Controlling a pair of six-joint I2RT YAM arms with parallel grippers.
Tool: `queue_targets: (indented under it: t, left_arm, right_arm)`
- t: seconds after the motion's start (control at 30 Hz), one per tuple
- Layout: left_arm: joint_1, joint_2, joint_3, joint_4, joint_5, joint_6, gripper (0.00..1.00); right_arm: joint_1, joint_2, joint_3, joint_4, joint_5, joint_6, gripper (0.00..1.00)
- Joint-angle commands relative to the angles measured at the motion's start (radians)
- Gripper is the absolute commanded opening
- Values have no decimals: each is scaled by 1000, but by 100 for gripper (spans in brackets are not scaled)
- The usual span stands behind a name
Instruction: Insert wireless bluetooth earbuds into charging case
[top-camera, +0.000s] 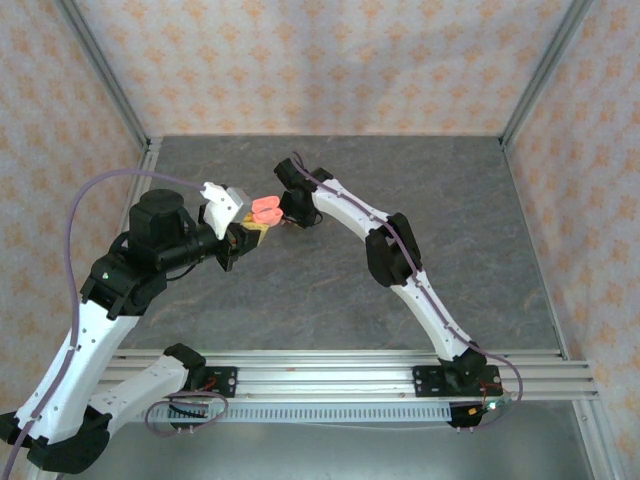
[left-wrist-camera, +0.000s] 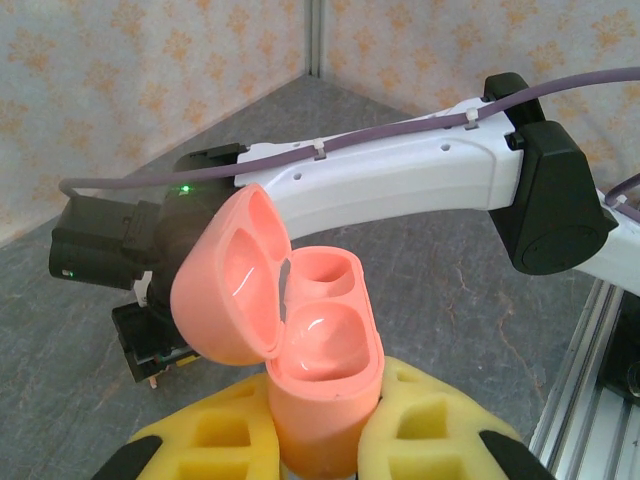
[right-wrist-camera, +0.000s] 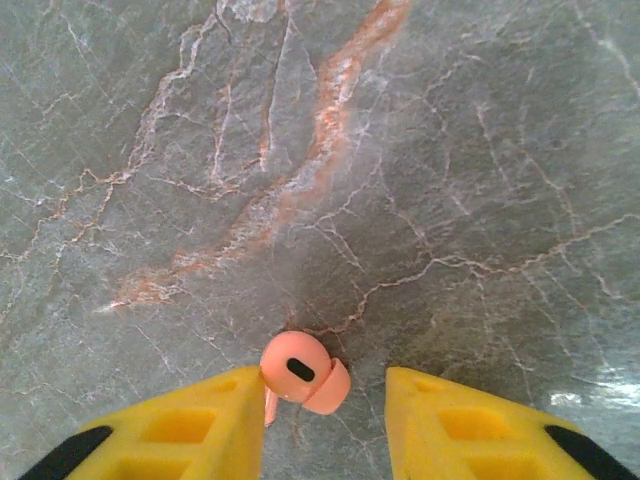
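Note:
My left gripper (left-wrist-camera: 320, 445) is shut on a salmon-pink charging case (left-wrist-camera: 325, 350) and holds it upright above the table, yellow pads on both sides. The lid (left-wrist-camera: 228, 285) is swung open to the left, and both wells look empty. In the top view the case (top-camera: 265, 210) sits between the two wrists. A salmon-pink earbud (right-wrist-camera: 300, 372) lies on the table between the yellow fingers of my right gripper (right-wrist-camera: 325, 412). That gripper is open. Its left finger (right-wrist-camera: 200, 425) touches the earbud, and a gap separates the bud from the right finger (right-wrist-camera: 455, 420).
The right arm's white link (left-wrist-camera: 400, 180) and black wrist cross just behind the open case. The grey marbled table (top-camera: 330, 270) has patterned walls at the back and sides, and an aluminium rail (top-camera: 330, 375) runs along its near edge.

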Motion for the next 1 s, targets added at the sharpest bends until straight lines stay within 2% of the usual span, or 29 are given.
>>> queue_targets:
  t: [0.0, 0.2, 0.43, 0.67, 0.97]
  left_arm:
    - [-5, -14, 17, -16, 8, 14, 0]
    - [-5, -13, 15, -16, 9, 16, 0]
    - [-7, -12, 5, -2, 9, 19, 0]
    - [-5, 33, 2, 45, 52, 14, 0]
    - [-5, 99, 19, 80, 117, 15, 0]
  right_arm:
    - [-2, 55, 26, 57, 10, -23, 33]
    - [-15, 43, 26, 47, -14, -68, 28]
    - [-36, -16, -12, -39, -51, -224, 25]
    - [-51, -126, -131, -161, -74, -448, 23]
    - [-92, -311, -395, -246, -108, -672, 22]
